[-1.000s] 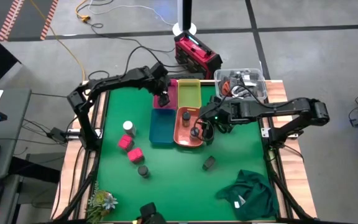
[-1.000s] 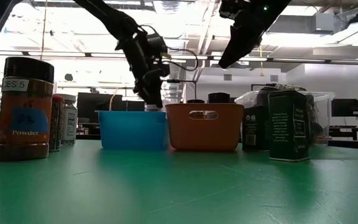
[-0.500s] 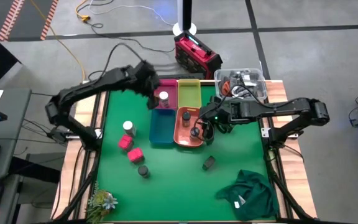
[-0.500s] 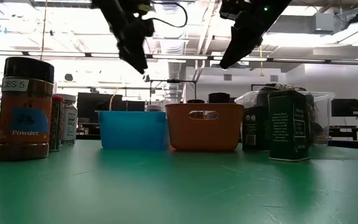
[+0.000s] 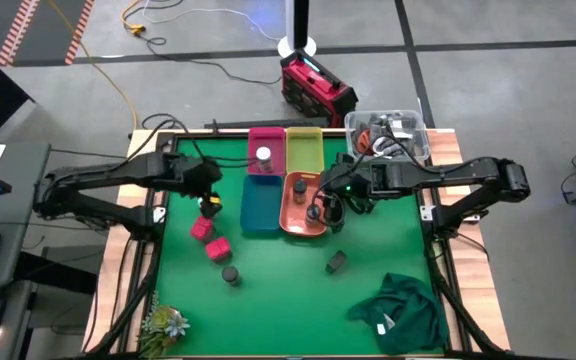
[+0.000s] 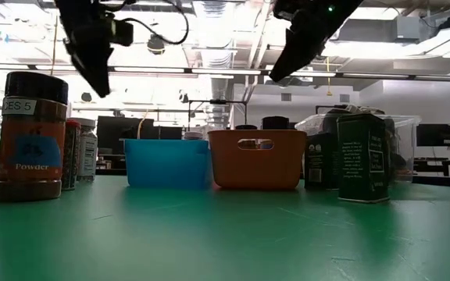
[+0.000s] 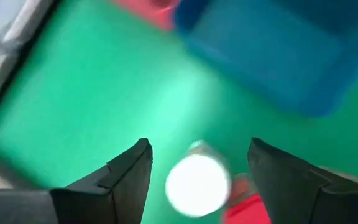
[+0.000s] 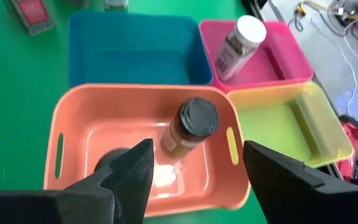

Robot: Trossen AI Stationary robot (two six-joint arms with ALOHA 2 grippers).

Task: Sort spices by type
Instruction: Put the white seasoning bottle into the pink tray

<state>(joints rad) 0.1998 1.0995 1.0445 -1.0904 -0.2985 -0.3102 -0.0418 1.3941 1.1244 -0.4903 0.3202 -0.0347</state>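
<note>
My left gripper [image 5: 208, 197] [image 7: 197, 146] hangs open above a white-capped jar [image 7: 197, 185] that stands on the green mat, left of the blue bin [image 5: 260, 205]. My right gripper [image 5: 330, 200] [image 8: 197, 146] is open over the orange bin [image 8: 145, 146], which holds a dark-capped jar [image 8: 191, 124]. Another white-capped jar [image 8: 240, 43] stands inside the pink bin [image 5: 265, 140]. Two pink-red blocks [image 5: 201, 229] [image 5: 218, 248], a dark round jar [image 5: 230, 274] and a dark tin [image 5: 336, 262] sit on the mat.
The yellow bin [image 5: 304, 150] stands beside the pink one at the far edge. A clear box of cables [image 5: 388, 130] sits at the far right corner. A green cloth [image 5: 403, 310] lies near right and a small plant [image 5: 163, 322] near left. A large brown jar [image 6: 30, 136] stands close to the low camera.
My left gripper has left the white-capped jar in the pink bin, risen, and swung toward the table's left and near side. It now stands over the white-capped jar on the mat. The right arm has kept still.
</note>
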